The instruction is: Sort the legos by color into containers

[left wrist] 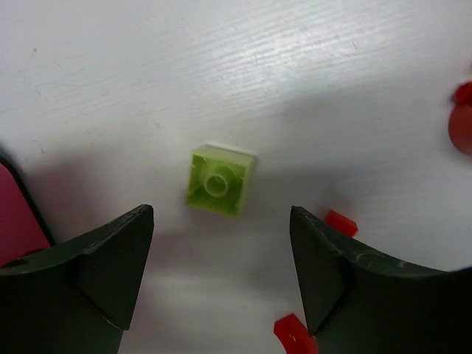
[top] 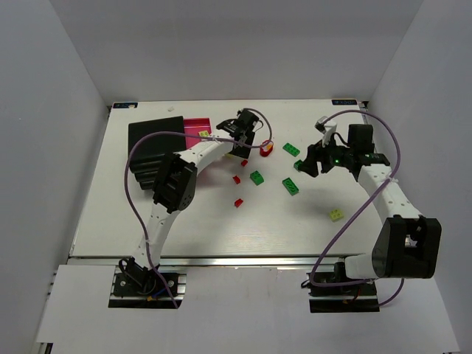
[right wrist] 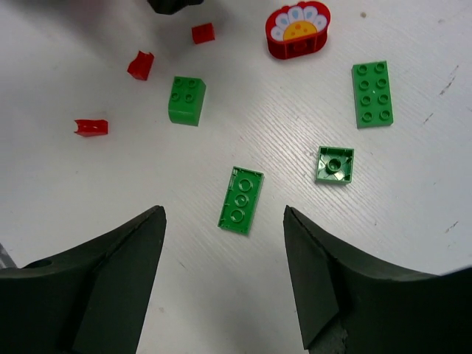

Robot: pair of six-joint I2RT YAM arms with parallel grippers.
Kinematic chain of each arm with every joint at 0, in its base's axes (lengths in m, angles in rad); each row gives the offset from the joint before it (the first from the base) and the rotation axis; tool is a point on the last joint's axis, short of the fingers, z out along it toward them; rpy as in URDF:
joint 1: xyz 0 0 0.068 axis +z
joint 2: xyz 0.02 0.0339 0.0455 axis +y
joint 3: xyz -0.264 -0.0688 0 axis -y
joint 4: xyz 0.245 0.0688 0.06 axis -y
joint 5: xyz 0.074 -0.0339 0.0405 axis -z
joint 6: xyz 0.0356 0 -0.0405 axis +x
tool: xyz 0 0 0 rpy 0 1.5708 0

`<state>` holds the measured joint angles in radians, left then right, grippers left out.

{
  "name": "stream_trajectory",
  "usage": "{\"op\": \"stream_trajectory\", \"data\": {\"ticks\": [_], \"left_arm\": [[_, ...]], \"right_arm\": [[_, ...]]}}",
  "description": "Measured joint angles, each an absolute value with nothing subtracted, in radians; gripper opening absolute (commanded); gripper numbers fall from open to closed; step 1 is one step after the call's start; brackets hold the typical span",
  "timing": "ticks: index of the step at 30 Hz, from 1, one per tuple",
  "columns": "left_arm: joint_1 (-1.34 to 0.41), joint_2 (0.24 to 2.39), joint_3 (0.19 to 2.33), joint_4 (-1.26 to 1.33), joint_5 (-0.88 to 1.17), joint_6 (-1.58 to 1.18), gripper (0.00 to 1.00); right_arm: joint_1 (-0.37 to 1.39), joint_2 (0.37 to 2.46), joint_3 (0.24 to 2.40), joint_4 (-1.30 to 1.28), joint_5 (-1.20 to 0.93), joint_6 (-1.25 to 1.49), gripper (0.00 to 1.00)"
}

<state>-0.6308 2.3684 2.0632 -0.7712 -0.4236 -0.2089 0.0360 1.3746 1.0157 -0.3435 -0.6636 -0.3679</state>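
A lime lego [left wrist: 219, 180] lies upside down on the white table, just ahead of my left gripper [left wrist: 221, 247], which is open and empty above it. Small red legos [left wrist: 341, 222] lie beside its right finger. The pink container [top: 193, 127] holds a lime piece [top: 204, 133], and the black container [top: 155, 144] stands to its left. My right gripper [right wrist: 223, 240] hangs open and empty over a flat green lego [right wrist: 241, 200] lying underside up. More green legos [right wrist: 335, 164] [right wrist: 372, 94] [right wrist: 186, 100] lie beyond it. In the top view, left gripper [top: 247, 137] and right gripper [top: 313, 164] hover mid-table.
A red flower-faced piece [right wrist: 298, 30] sits near the green bricks. Red bits [top: 238, 202] [top: 236, 179] are scattered at the middle of the table. A lone lime brick [top: 336, 214] lies toward the front right. The pink box's edge [left wrist: 16, 221] is close to my left finger.
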Motion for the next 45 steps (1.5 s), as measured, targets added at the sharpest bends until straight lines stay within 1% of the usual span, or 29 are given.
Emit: {"op": "stream_trajectory", "data": {"ticks": [6,9,10,11,13,14,18,20,22,26,27,28,29,31,32,33,36,40,42,45], "left_arm": [[-0.603,2.423,2.110,-0.775,-0.422,-0.198,0.83],[-0.602,2.441,2.117,-0.780,-0.413,-0.194,0.76],[-0.602,2.445,2.126,-0.780,-0.408,-0.193,0.72],[-0.602,2.449,2.132,-0.778,-0.404,-0.191,0.61],[-0.602,2.452,2.134,-0.779,-0.396,-0.193,0.48],[-0.602,2.453,2.134,-0.780,-0.389,-0.189,0.38],[-0.602,2.453,2.137,-0.775,-0.360,-0.184,0.22],[-0.602,2.453,2.137,-0.771,-0.340,-0.183,0.18],[-0.602,2.451,2.137,-0.763,-0.313,-0.183,0.10],[-0.606,2.428,2.136,-0.748,-0.223,-0.179,0.07],[-0.610,2.415,2.135,-0.745,-0.198,-0.178,0.06],[-0.615,2.395,2.132,-0.738,-0.174,-0.178,0.05],[-0.620,2.369,2.123,-0.725,-0.155,-0.180,0.05],[-0.628,2.291,2.087,-0.702,-0.124,-0.184,0.03],[-0.632,2.243,2.065,-0.696,-0.113,-0.186,0.02],[-0.639,2.181,2.038,-0.682,-0.108,-0.193,0.01],[-0.651,2.016,1.968,-0.655,-0.112,-0.213,0.00],[-0.644,1.840,1.931,-0.666,-0.184,-0.246,0.00],[-0.632,1.802,1.949,-0.707,-0.258,-0.257,0.00],[-0.614,1.831,2.020,-0.786,-0.355,-0.264,0.00]], "right_arm": [[-0.001,1.345,1.006,-0.342,-0.751,-0.376,0.70],[-0.023,1.345,0.999,-0.343,-0.776,-0.376,0.69],[-0.029,1.345,0.999,-0.344,-0.783,-0.376,0.69],[-0.035,1.344,0.999,-0.342,-0.790,-0.376,0.69],[-0.043,1.340,0.999,-0.342,-0.801,-0.376,0.68],[-0.047,1.337,0.999,-0.342,-0.805,-0.376,0.68],[-0.058,1.330,0.999,-0.342,-0.826,-0.376,0.67],[-0.060,1.330,0.998,-0.342,-0.834,-0.375,0.66],[-0.061,1.330,0.998,-0.342,-0.839,-0.375,0.62],[-0.065,1.330,0.997,-0.341,-0.842,-0.369,0.46],[-0.065,1.330,0.994,-0.340,-0.843,-0.367,0.36],[-0.065,1.330,0.991,-0.337,-0.844,-0.365,0.32],[-0.065,1.330,0.988,-0.338,-0.846,-0.357,0.21],[-0.065,1.330,0.984,-0.338,-0.848,-0.349,0.11],[-0.065,1.330,0.983,-0.338,-0.848,-0.344,0.04],[-0.065,1.330,0.983,-0.337,-0.848,-0.339,0.01],[-0.065,1.330,0.983,-0.334,-0.848,-0.329,0.00],[-0.064,1.330,0.983,-0.332,-0.848,-0.317,0.00],[-0.062,1.330,0.983,-0.327,-0.848,-0.313,0.00],[-0.057,1.330,0.983,-0.319,-0.848,-0.302,0.00]]}}
